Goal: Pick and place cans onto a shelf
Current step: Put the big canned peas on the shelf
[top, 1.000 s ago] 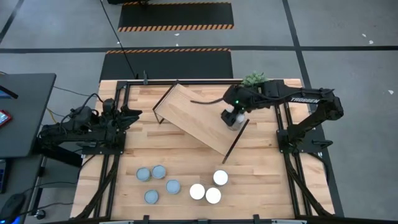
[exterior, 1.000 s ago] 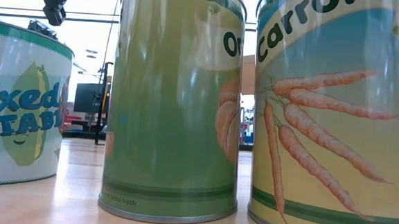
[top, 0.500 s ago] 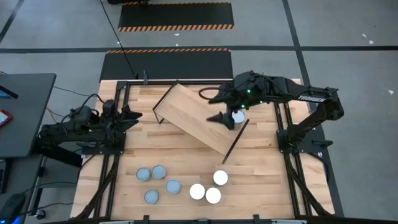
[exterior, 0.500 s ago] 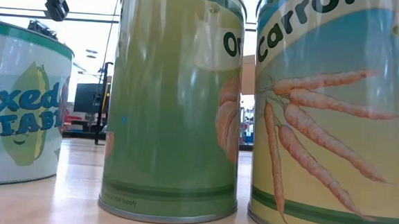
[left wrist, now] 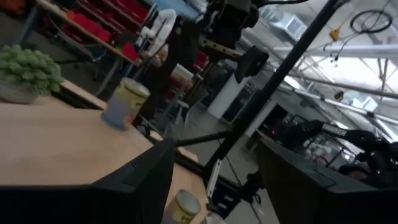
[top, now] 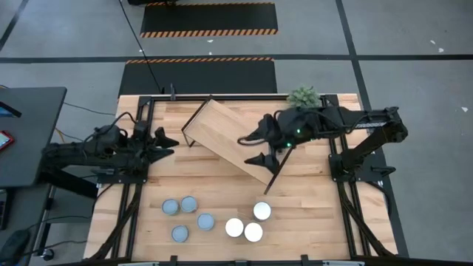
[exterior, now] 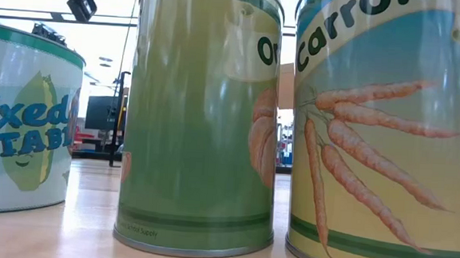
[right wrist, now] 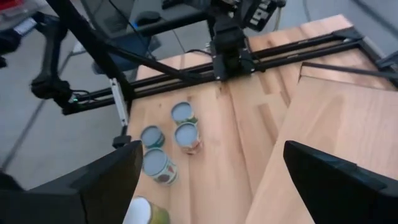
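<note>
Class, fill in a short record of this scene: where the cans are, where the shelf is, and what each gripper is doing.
cans on table: four blue-topped cans and three white-topped cans, near the front edge
can on shelf: one can, seen in the left wrist view
shelf: lying at an angle at the back of the table
right gripper: open, empty, over the shelf
left gripper: open, empty, at the left side

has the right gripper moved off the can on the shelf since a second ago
Yes. In the high view the right gripper has swung left along the shelf, toward the left arm's side; its arm now hides where the can stood.
</note>
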Tool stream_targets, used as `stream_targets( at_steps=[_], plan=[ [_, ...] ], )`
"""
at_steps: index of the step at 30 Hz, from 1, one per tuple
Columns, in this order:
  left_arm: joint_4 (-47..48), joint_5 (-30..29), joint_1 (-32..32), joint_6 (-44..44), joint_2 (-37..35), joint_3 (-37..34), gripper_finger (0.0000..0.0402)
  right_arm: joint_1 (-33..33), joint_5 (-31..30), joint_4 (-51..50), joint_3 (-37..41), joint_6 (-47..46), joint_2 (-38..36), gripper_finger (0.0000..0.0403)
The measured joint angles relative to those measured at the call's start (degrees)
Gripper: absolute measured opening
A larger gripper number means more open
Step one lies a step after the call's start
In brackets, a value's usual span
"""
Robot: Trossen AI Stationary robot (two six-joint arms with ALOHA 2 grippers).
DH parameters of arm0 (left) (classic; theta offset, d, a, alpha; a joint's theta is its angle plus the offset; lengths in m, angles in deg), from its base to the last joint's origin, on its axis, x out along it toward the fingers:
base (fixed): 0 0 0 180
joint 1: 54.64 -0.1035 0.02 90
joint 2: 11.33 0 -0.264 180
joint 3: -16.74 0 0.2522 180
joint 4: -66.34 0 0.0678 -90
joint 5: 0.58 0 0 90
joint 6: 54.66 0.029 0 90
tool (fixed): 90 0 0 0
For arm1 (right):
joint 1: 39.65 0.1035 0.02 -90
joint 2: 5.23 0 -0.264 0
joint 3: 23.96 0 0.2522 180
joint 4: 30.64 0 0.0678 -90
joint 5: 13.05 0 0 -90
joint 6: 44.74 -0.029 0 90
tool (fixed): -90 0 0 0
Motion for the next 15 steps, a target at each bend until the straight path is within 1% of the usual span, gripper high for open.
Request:
stream_targets(
  at_steps=[5, 9, 12, 15],
  plan=[
    [0.34, 2.56, 0.02, 1.94, 4.07, 4.10, 0.0235, 3.42, -4.53, 0.07, 0.00, -0.60, 1.12, 0.0396],
    [3.21, 5.06, 0.02, 3.41, 7.64, 7.91, 0.0235, 5.70, -7.59, 0.19, -0.05, -1.96, 2.06, 0.0395],
    [6.05, 7.29, 0.04, 3.60, 10.38, 10.62, 0.0235, 7.20, -8.75, -0.07, -0.16, -3.01, 3.02, 0.0395],
    [8.38, 8.71, 1.16, 4.69, 12.81, 13.03, 0.0235, 8.77, -10.73, 0.03, -0.23, -3.82, 3.28, 0.0395]
  ],
)
